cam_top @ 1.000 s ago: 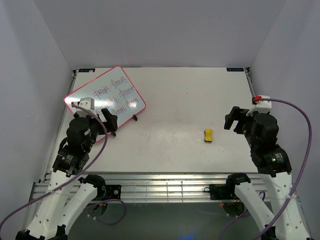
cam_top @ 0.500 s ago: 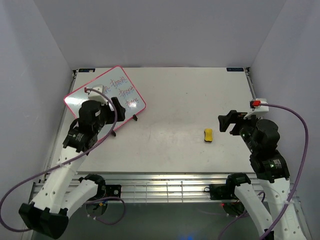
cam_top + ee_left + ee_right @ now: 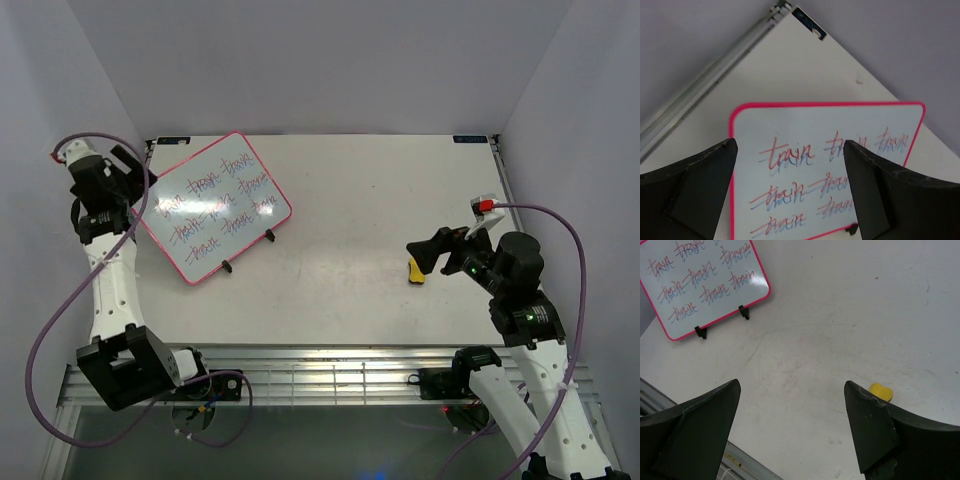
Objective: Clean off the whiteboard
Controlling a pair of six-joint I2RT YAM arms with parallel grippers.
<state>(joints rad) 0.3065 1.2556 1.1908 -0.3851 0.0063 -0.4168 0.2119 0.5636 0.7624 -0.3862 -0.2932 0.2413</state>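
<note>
The whiteboard point(image 3: 215, 205) has a pink rim and lies at the table's far left, propped on small black feet. Rows of red and blue handwriting cover it. It also shows in the left wrist view point(image 3: 825, 165) and the right wrist view point(image 3: 705, 280). My left gripper point(image 3: 133, 170) is open and empty, raised beside the board's left edge; in its own view point(image 3: 790, 192) the board shows between its fingers. The yellow sponge point(image 3: 417, 272) lies on the table right of centre. My right gripper point(image 3: 430, 250) is open and empty, hovering high above the sponge point(image 3: 881, 391).
The white table point(image 3: 380, 190) is walled at the back and on both sides. A metal rail point(image 3: 330, 375) runs along the near edge. Two black feet point(image 3: 227, 267) stick out from the board's near rim.
My left arm has swung up and to the far left, off the board, uncovering its writing. My right gripper has moved left toward the sponge. Board and sponge have not moved.
</note>
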